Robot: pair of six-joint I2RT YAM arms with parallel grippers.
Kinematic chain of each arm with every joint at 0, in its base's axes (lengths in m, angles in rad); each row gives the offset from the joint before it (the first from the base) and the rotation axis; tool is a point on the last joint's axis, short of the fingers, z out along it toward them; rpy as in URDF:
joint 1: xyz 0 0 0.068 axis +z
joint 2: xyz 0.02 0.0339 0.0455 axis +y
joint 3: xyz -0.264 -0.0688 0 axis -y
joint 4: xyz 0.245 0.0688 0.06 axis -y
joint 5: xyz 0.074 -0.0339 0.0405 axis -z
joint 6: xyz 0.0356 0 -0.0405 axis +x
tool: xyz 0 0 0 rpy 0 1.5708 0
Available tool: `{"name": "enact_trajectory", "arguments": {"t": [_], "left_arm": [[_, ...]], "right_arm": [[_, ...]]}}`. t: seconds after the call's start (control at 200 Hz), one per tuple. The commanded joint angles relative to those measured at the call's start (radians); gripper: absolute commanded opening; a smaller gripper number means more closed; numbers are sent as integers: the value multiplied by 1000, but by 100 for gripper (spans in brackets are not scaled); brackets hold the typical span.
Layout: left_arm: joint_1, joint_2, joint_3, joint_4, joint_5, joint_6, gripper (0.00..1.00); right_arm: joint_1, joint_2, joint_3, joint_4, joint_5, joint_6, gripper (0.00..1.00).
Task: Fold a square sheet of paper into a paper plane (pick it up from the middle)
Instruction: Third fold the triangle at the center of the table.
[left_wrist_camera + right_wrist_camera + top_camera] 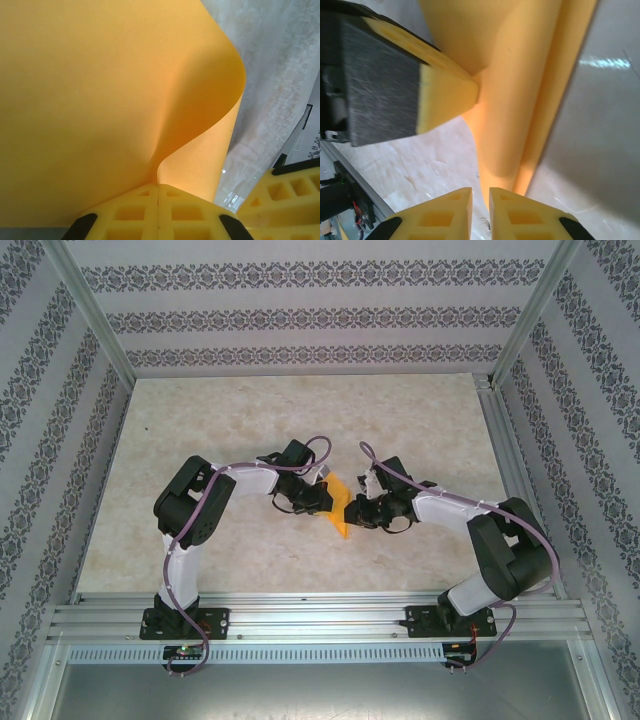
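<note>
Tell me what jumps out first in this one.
The bright orange square sheet of paper stands out, held mid-table where the two arms meet. In the left wrist view it billows up in a big curl from the left pincer, which is shut on it. In the right wrist view the right pincer sits slightly parted at the paper's lower edge.

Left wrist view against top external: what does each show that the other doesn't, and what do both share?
Left wrist: close up, the left gripper shut on the paper, which curls up from the pinch. Top external: both arms whole, meeting at mid-table, and the patterned walls. Shared: the paper, the table and the right gripper close beside the paper.
</note>
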Motion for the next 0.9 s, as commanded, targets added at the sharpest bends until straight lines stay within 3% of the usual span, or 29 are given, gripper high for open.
{"name": "enact_trajectory", "arguments": {"t": [0.0,0.375,0.894], "left_arm": [[-10,15,9,-3,-3,15,7],[-10,19,26,-29,-10,26,7],[-10,37,48,-44,-17,33,7]], "right_arm": [[27,7,20,60,-39,29,16],[39,125,-15,121,-36,36,15],[36,132,-24,86,2,21,16]]}}
